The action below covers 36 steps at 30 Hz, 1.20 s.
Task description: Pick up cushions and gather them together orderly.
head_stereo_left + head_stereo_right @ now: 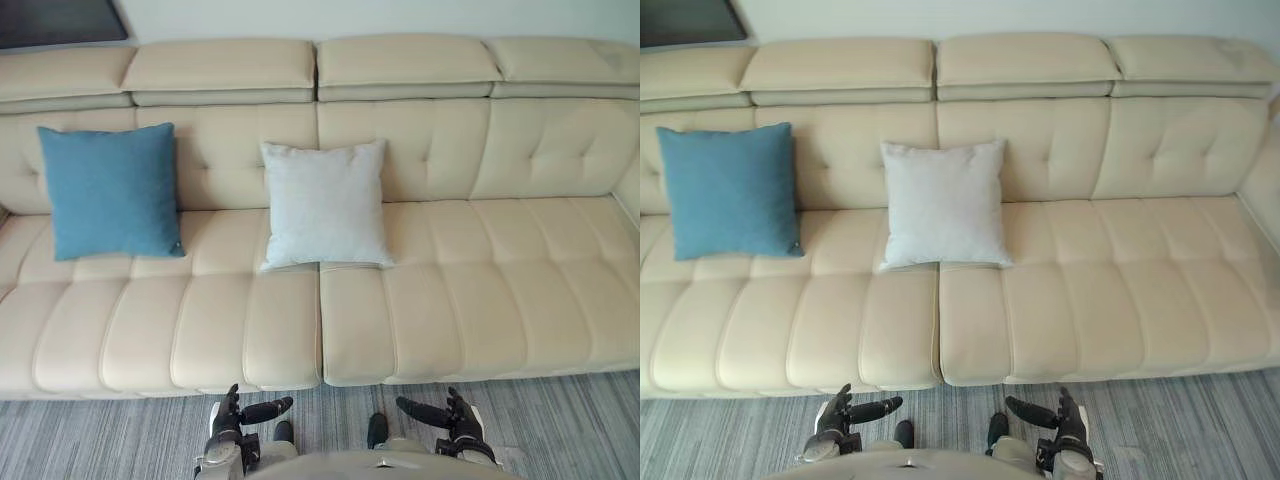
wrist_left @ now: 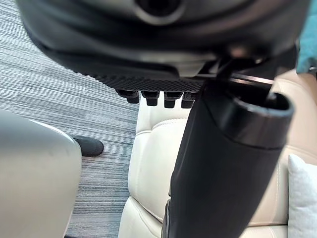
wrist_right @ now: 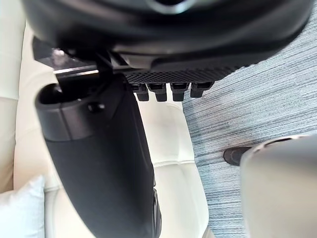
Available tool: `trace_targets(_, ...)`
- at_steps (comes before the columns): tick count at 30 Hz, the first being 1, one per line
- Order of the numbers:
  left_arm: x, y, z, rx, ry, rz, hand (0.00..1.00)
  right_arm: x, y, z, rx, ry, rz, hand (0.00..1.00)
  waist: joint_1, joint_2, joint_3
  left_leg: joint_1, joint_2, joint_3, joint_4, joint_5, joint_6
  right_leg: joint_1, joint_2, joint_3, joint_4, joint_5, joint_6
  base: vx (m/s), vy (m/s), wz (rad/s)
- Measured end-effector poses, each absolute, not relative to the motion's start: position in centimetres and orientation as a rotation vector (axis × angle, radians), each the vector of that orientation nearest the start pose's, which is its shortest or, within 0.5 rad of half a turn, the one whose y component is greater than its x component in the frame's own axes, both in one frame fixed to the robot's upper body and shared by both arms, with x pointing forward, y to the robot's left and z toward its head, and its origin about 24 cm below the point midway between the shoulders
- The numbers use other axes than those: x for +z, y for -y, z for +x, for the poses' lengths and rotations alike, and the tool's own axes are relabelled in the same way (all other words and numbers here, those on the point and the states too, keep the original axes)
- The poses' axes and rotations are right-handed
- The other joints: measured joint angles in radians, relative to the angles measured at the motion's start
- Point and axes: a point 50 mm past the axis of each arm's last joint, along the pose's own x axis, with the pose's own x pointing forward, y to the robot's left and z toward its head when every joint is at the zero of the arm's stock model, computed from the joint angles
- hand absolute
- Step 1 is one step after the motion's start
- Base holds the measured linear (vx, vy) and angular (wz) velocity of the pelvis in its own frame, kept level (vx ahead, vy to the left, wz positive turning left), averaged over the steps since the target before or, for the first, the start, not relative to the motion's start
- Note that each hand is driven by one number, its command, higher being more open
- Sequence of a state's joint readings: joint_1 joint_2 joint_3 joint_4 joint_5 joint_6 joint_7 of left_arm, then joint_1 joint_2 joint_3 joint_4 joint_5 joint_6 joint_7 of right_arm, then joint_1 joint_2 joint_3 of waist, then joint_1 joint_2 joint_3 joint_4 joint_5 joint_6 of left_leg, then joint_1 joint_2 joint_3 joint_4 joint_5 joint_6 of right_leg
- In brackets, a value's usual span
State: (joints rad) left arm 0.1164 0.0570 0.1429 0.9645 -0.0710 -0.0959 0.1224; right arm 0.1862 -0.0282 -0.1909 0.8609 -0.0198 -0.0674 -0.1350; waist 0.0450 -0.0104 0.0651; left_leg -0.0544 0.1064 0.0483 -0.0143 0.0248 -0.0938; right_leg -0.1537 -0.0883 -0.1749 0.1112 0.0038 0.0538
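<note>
A blue cushion [image 1: 110, 190] leans upright against the backrest at the left end of the beige sofa [image 1: 480, 290]. A light grey cushion [image 1: 325, 205] leans against the backrest near the sofa's middle, over the seam between two seat sections, about a cushion's width from the blue one. My left hand [image 1: 232, 425] and right hand [image 1: 455, 420] hang low over the carpet in front of the sofa, well short of both cushions. Both are open and hold nothing. A corner of the grey cushion [image 3: 20, 213] shows past the right hand's thumb [image 3: 104, 163].
The sofa's right half is bare seat up to its corner section [image 1: 625, 200]. Grey striped carpet [image 1: 100, 430] runs along the sofa's front edge. A dark panel [image 1: 55, 20] hangs on the wall at the upper left.
</note>
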Motion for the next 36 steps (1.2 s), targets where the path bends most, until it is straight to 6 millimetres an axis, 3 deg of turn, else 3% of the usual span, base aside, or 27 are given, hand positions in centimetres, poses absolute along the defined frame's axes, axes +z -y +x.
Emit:
trace_targets(3, -15.1, -20.1, 10.7, 0.334, -0.964, -0.010, 1.00, -14.7, 20.5, 10.0, -0.377, -0.956, -0.017, 1.00, 0.000, -0.007, 0.005, 0.009, 0.001, 0.053, 0.032, -0.029, 0.004, -0.006, 0.000, 0.048, 0.000, 0.013, 0.005, 0.05, 0.068, -0.50)
trace_targets(5, -14.9, -20.2, 11.3, 0.329, -0.950, -0.003, 1.00, -14.6, 20.2, 10.9, -0.368, -0.940, -0.010, 1.00, 0.002, -0.023, 0.016, -0.011, 0.014, 0.090, 0.125, -0.084, 0.006, -0.013, 0.003, 0.069, 0.030, 0.020, 0.013, -0.02, 0.061, -0.53)
trace_targets(7, -14.7, -19.9, 12.4, 0.317, -0.925, -0.006, 1.00, -14.5, 20.0, 11.3, -0.364, -0.930, -0.006, 1.00, 0.003, -0.024, 0.016, -0.039, 0.034, 0.121, 0.183, -0.105, 0.021, -0.030, 0.015, 0.066, 0.032, 0.062, 0.053, -0.10, 0.038, -0.36)
trace_targets(8, -14.3, -19.7, 13.3, 0.314, -0.895, -0.014, 1.00, -14.3, 19.4, 12.3, -0.353, -0.913, 0.010, 1.00, 0.002, -0.023, 0.028, -0.060, 0.059, 0.140, 0.208, -0.105, 0.029, -0.101, -0.020, -0.005, 0.336, -0.076, 0.008, -0.08, -0.013, -0.14)
trace_targets(10, -14.0, -20.0, 14.0, 0.315, -0.874, -0.007, 1.00, -14.7, 18.6, 11.8, -0.345, -0.939, 0.029, 1.00, 0.003, -0.058, 0.025, -0.076, 0.053, 0.131, 0.251, -0.109, 0.036, -0.096, -0.072, -0.030, 0.578, -0.148, 0.035, -0.03, -0.107, 0.16)
trace_targets(11, -13.8, -20.5, 14.3, 0.324, -0.858, 0.002, 1.00, -14.8, 18.2, 11.7, -0.340, -0.948, 0.040, 1.00, 0.004, -0.083, 0.024, -0.109, 0.048, 0.132, 0.305, -0.117, 0.037, -0.083, -0.091, -0.024, 0.602, -0.158, 0.062, -0.09, -0.146, 0.07)
trace_targets(13, -13.7, -20.4, 14.6, 0.340, -0.849, -0.023, 1.00, -14.6, 18.3, 12.5, -0.336, -0.930, 0.038, 1.00, 0.015, -0.081, 0.023, -0.147, 0.056, 0.141, 0.331, -0.125, 0.030, -0.096, -0.065, -0.036, 0.547, -0.159, 0.074, -0.15, -0.057, -0.31)
trace_targets(14, -14.1, -19.5, 13.9, 0.338, -0.871, -0.051, 1.00, -14.4, 18.7, 13.1, -0.340, -0.915, 0.026, 1.00, 0.045, -0.060, 0.014, -0.157, 0.068, 0.172, 0.272, -0.095, 0.022, -0.064, -0.039, -0.016, 0.513, -0.216, 0.069, -0.13, -0.045, -0.51)
trace_targets(15, -13.9, -19.6, 14.3, 0.332, -0.863, -0.047, 1.00, -14.3, 18.6, 13.4, -0.337, -0.909, 0.026, 1.00, 0.059, -0.088, 0.019, -0.176, 0.045, 0.192, 0.290, -0.082, 0.033, -0.045, -0.061, 0.005, 0.520, -0.273, 0.045, -0.12, -0.086, -0.44)
trace_targets(16, -13.9, -19.6, 14.4, 0.331, -0.862, -0.046, 1.00, -14.3, 18.6, 13.4, -0.337, -0.909, 0.026, 1.00, 0.059, -0.089, 0.020, -0.179, 0.044, 0.192, 0.292, -0.082, 0.034, -0.041, -0.060, 0.008, 0.511, -0.279, 0.045, -0.14, -0.140, -0.32)
trace_targets(17, -13.6, -19.7, 15.0, 0.329, -0.845, -0.039, 1.00, -13.9, 18.8, 14.6, -0.329, -0.882, 0.016, 1.00, 0.069, -0.077, 0.038, -0.225, 0.049, 0.208, 0.316, -0.069, 0.024, 0.002, -0.026, 0.014, 0.350, -0.319, 0.013, -0.20, -0.140, -0.27)
trace_targets(19, -13.7, -18.7, 15.3, 0.288, -0.851, -0.038, 1.00, -13.5, 19.1, 15.3, -0.328, -0.854, -0.010, 1.00, 0.062, -0.019, 0.068, -0.249, 0.087, 0.180, 0.302, -0.028, 0.011, 0.043, 0.025, -0.016, 0.236, -0.274, -0.020, -0.27, -0.119, 0.03)
trace_targets(21, -13.6, -18.2, 15.6, 0.252, -0.847, -0.025, 1.00, -14.1, 19.0, 14.0, -0.335, -0.893, -0.009, 1.00, 0.060, -0.010, 0.069, -0.248, 0.094, 0.150, 0.269, 0.015, -0.004, 0.065, 0.042, -0.058, 0.207, -0.257, -0.037, -0.18, -0.058, 0.47)
trace_targets(23, -13.6, -18.1, 15.7, 0.228, -0.843, -0.001, 1.00, -14.3, 18.7, 13.2, -0.327, -0.915, -0.014, 1.00, 0.059, -0.016, 0.071, -0.249, 0.098, 0.150, 0.218, 0.063, -0.005, 0.058, 0.046, -0.095, 0.197, -0.244, -0.052, -0.14, -0.047, 0.52)
trace_targets(25, -13.3, -17.9, 16.4, 0.209, -0.822, 0.017, 1.00, -14.4, 18.7, 13.0, -0.339, -0.922, 0.002, 1.00, 0.049, -0.019, 0.076, -0.284, 0.114, 0.151, 0.296, 0.022, 0.002, 0.040, 0.044, -0.129, 0.210, -0.235, -0.067, -0.17, -0.009, 0.41)
trace_targets(28, -13.2, -17.9, 16.5, 0.212, -0.816, 0.022, 1.00, -14.4, 18.8, 13.0, -0.346, -0.924, -0.002, 1.00, 0.049, -0.031, 0.082, -0.277, 0.106, 0.100, 0.480, -0.127, 0.020, 0.017, 0.011, -0.129, 0.259, -0.234, -0.067, -0.11, 0.114, 0.02)
trace_targets(29, -13.2, -17.8, 16.4, 0.208, -0.819, 0.018, 1.00, -14.4, 18.9, 13.0, -0.349, -0.922, -0.005, 1.00, 0.044, -0.032, 0.082, -0.257, 0.105, 0.066, 0.534, -0.184, 0.016, 0.007, 0.000, -0.122, 0.267, -0.226, -0.053, -0.15, 0.225, -0.03)
trace_targets(31, -13.3, -17.6, 16.3, 0.207, -0.823, 0.012, 1.00, -14.4, 19.0, 13.1, -0.351, -0.919, -0.007, 1.00, 0.041, -0.027, 0.084, -0.230, 0.096, 0.038, 0.498, -0.239, 0.006, -0.010, -0.002, -0.106, 0.275, -0.218, -0.030, -0.14, 0.207, -0.13)
trace_targets(34, -13.5, -18.6, 15.7, 0.227, -0.850, 0.039, 1.00, -14.8, 17.0, 12.6, -0.318, -0.943, 0.050, 1.00, 0.034, -0.058, 0.070, -0.197, 0.051, 0.086, 0.454, -0.233, 0.017, -0.001, -0.037, -0.066, 0.229, -0.174, 0.011, -0.12, 0.228, -0.21)
trace_targets(36, -13.8, -18.5, 15.0, 0.224, -0.869, 0.039, 1.00, -14.9, 17.1, 12.0, -0.325, -0.958, 0.055, 1.00, 0.027, -0.051, 0.046, -0.192, 0.032, 0.098, 0.434, -0.237, 0.023, 0.001, -0.049, -0.055, 0.195, -0.150, 0.023, -0.06, 0.166, -0.15)
